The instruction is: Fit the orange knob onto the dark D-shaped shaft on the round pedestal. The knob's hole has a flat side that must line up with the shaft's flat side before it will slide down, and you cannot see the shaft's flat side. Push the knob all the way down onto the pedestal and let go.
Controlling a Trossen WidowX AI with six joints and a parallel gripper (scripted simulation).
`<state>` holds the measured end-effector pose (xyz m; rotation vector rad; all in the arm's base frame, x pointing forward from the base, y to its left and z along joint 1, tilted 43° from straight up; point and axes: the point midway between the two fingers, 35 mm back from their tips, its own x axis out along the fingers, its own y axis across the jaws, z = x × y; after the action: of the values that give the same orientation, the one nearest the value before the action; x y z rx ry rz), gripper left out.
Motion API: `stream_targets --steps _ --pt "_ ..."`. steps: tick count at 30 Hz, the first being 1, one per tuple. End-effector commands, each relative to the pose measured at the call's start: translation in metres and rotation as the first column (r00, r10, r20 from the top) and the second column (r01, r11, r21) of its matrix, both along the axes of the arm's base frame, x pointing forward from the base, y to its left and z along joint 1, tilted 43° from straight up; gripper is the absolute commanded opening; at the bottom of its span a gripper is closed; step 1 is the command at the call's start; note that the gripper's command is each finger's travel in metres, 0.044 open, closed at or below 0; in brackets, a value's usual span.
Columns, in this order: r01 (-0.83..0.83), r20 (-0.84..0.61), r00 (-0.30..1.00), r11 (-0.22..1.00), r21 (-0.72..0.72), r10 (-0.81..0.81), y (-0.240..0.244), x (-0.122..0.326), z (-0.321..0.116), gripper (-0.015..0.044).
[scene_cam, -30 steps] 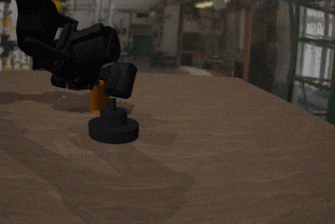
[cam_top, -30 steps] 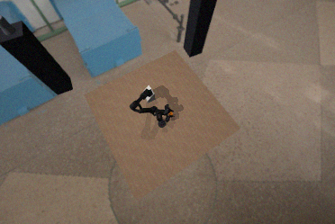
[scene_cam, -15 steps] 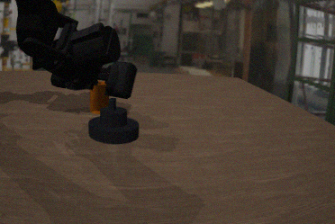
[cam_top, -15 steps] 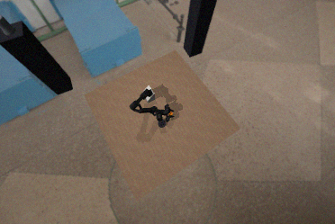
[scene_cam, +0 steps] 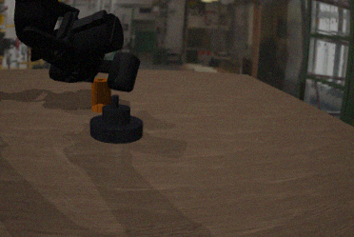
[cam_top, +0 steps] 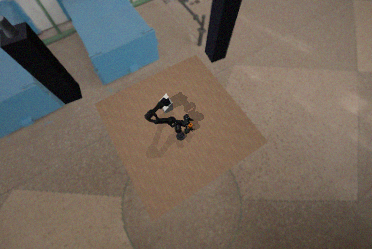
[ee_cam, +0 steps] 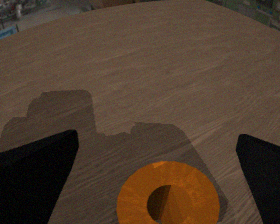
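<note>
The orange knob stands upright on the table, behind and slightly left of the pedestal in the exterior view. The wrist view looks down on its round top and hole; its lower edge is cut off by the frame. The dark round pedestal carries a bare shaft, with no knob on it; the shaft's flat side cannot be made out. My gripper is wide open, its fingers on either side of the knob's top with gaps to it. The pedestal is not in the wrist view.
The wooden table top bears the arm and its shadows. Table edges show at the back in the exterior view. Blue blocks and black pillars stand beyond the table.
</note>
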<state>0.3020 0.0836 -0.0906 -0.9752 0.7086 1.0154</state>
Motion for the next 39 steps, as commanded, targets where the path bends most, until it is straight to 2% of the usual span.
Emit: stream_targets --steps 1,5,9,13,17,20,24,28,30,39 --pt "-0.007 0.016 1.0 1.0 0.004 0.007 0.027 0.001 0.03 0.044" --pt "-0.006 0.018 1.0 1.0 0.007 0.006 0.049 -0.007 0.054 0.044" --pt "-0.003 0.014 1.0 1.0 0.004 0.003 0.05 -0.007 0.054 0.044" --pt "0.066 -0.077 0.994 0.996 -0.067 -0.071 0.055 -0.005 0.043 0.044" --pt "0.156 -0.192 0.958 0.948 -0.276 -0.213 0.057 -0.007 0.03 0.044" --pt "0.178 -0.216 0.927 0.868 -0.464 -0.306 0.057 -0.012 0.029 0.044" --pt "0.177 -0.16 0.908 0.699 -0.693 -0.388 0.057 -0.017 0.042 0.044" --pt "0.199 -0.019 0.915 0.492 -0.848 -0.404 0.06 -0.014 0.067 0.044" --pt "0.205 0.009 0.918 0.455 -0.867 -0.396 0.062 -0.012 0.073 0.044" --pt "0.205 0.009 0.918 0.455 -0.867 -0.396 0.062 -0.012 0.073 0.044"
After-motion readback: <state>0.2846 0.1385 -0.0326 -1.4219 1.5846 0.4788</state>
